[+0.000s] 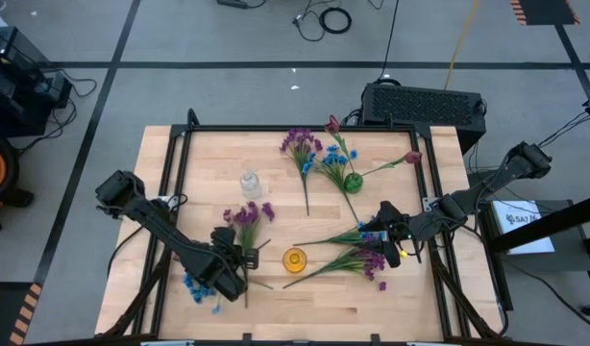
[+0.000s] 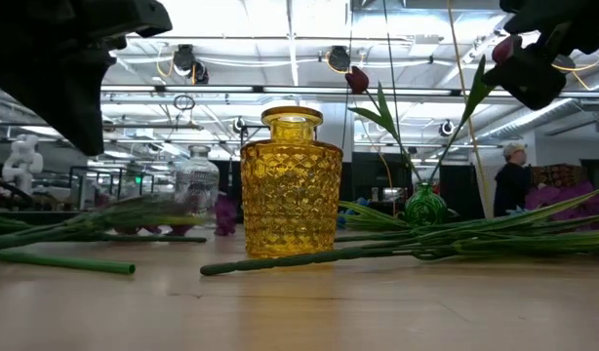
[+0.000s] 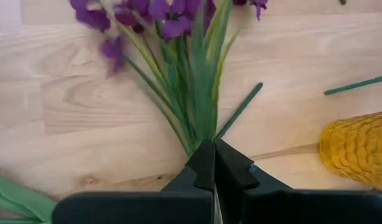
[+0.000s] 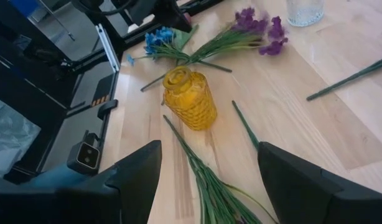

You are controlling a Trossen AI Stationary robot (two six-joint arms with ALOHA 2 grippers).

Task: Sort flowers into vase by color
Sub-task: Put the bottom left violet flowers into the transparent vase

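3 vases (image 1: 294, 259) — left gripper (image 3: 213, 163) jaws shut above purple sprig (image 3: 178, 68); right gripper (image 4: 206, 163) jaws spread.

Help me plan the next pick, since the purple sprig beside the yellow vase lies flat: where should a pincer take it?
Grip the purple sprig on its bare stem near the yellow vase, coming straight down from above. The stem lies flat and thin on the table; the blossom end is bushy and sits under the right pincer.
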